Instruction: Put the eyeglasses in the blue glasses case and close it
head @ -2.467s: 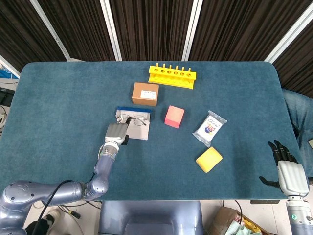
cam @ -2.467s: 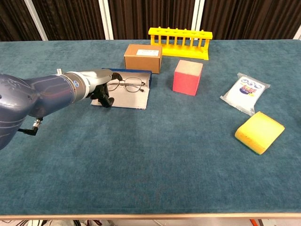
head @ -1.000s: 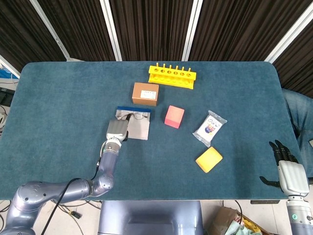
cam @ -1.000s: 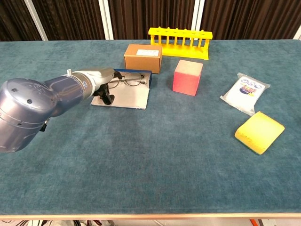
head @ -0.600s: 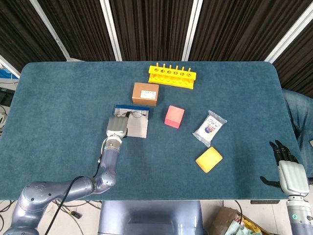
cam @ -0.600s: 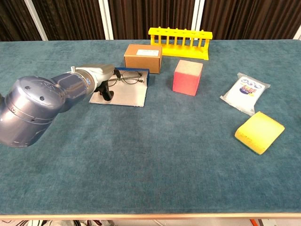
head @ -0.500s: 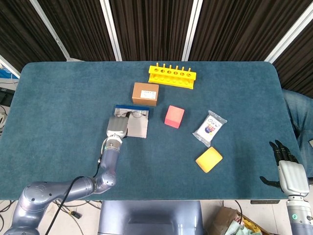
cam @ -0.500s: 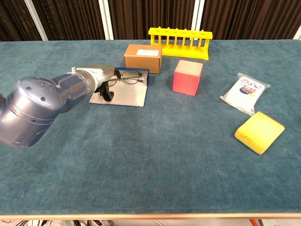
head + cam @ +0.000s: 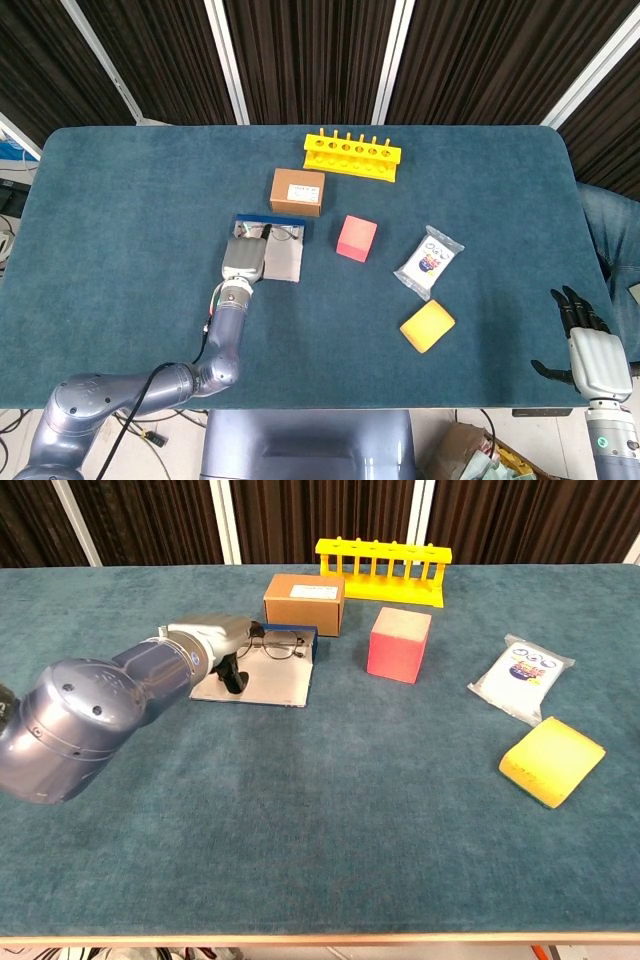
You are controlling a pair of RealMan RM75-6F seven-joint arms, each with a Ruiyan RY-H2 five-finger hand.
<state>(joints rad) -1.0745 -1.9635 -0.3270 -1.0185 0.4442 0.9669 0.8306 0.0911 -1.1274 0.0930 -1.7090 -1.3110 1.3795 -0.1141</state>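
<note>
The left hand [image 9: 222, 640] is resting over the near-left corner of the open blue glasses case [image 9: 262, 675], apparently nudging the eyeglasses [image 9: 276, 645] toward its blue back wall; whether its fingers are pinching the frame I cannot tell. The right hand [image 9: 590, 345] is hanging idle, fingers apart, well away. The cardboard box [image 9: 298, 190] is carrying a label too small to read.

The eyeglasses [image 9: 277, 643] lie in the open glasses case [image 9: 265, 680], just in front of the cardboard box [image 9: 304, 602]. The left hand [image 9: 215, 640] rests on the case's left side. Right of the case stands the cube [image 9: 399, 644]; the rack [image 9: 381, 570] sits behind it.
</note>
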